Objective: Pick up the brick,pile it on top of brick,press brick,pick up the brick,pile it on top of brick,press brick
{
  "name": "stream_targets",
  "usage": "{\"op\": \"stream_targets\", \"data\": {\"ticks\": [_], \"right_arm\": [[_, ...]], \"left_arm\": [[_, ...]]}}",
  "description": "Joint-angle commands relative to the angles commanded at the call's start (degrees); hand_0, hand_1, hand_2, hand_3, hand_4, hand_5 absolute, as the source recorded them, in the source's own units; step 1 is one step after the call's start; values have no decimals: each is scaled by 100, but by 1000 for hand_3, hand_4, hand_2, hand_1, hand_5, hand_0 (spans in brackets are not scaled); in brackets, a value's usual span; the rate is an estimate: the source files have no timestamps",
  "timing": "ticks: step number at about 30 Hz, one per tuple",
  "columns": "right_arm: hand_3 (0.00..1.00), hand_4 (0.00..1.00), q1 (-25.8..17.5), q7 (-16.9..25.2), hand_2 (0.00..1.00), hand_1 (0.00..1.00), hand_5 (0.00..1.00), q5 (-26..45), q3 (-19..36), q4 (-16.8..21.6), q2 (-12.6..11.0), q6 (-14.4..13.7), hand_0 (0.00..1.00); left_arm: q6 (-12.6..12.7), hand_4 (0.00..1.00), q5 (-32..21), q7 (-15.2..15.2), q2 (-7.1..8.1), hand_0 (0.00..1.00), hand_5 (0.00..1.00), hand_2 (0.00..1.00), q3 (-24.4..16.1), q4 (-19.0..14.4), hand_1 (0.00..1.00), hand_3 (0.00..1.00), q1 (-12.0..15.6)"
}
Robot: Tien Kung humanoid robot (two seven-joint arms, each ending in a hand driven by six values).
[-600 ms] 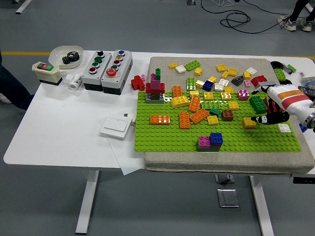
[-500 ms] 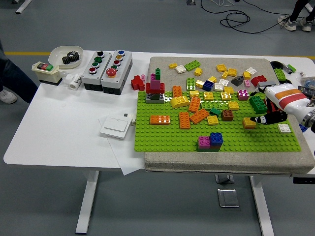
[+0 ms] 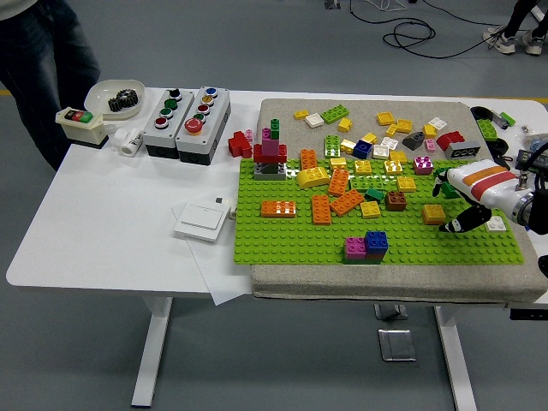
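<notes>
Right robot hand (image 3: 467, 210) sits at the right edge of the green baseplate (image 3: 300, 248), white forearm coming in from the right. Black fingers (image 3: 454, 225) point down and left, loosely spread, holding nothing as far as I can see. Left robot hand not in view.

Yellow brick (image 3: 434, 214) lies flat on the baseplate just left of the fingertips, close beside them, maybe touching; can't tell. It's the nearest loose brick, so likely the pick target. White brick (image 3: 495, 223) sits just right of the hand, partly behind it. Green brick (image 3: 447, 181) is just behind the hand, brown brick (image 3: 396, 200) a bit further left.

Step in hand, by my read: first pick, not yet made. To do it well: come down over the yellow brick, pinch two opposite sides, lift straight up so the studs release cleanly, and don't nudge the white or green neighbours.

Stack target is probably the magenta-and-blue pair (image 3: 366, 247) near the front of the baseplate, well left of the hand and with clear space around it. Align the studs before pressing, then press flat from above.

Further out: a red-magenta tower (image 3: 271, 152) at the plate's back left, orange bricks (image 3: 330, 201) mid-plate, and loose bricks scattered on the grey mat (image 3: 394, 287) behind. On the white worktop (image 3: 103, 231): button boxes (image 3: 187, 111), a white switch plate (image 3: 202, 221) and a bowl with a gear (image 3: 120, 96). A person (image 3: 47, 60) stands at the far left corner, hands not on anything.
</notes>
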Motion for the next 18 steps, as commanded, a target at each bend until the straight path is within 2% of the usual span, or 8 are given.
{"op": "stream_targets", "data": {"ticks": [10,11,18], "right_arm": [[629,998,150,-18,6,2,274,317,-26,-260,154,121,2],[600,998,177,-19,6,2,272,346,-36,-297,173,146,2],[598,998,371,-51,7,2,285,563,-138,-654,326,303,2]], "left_arm": [[1,695,-11,-1,2,701,670,747,8,-3,727,598,1],[0,695,-10,-1,3,700,670,747,9,-4,727,598,0],[-5,695,14,7,5,699,670,748,-3,-11,727,598,-3]]}}
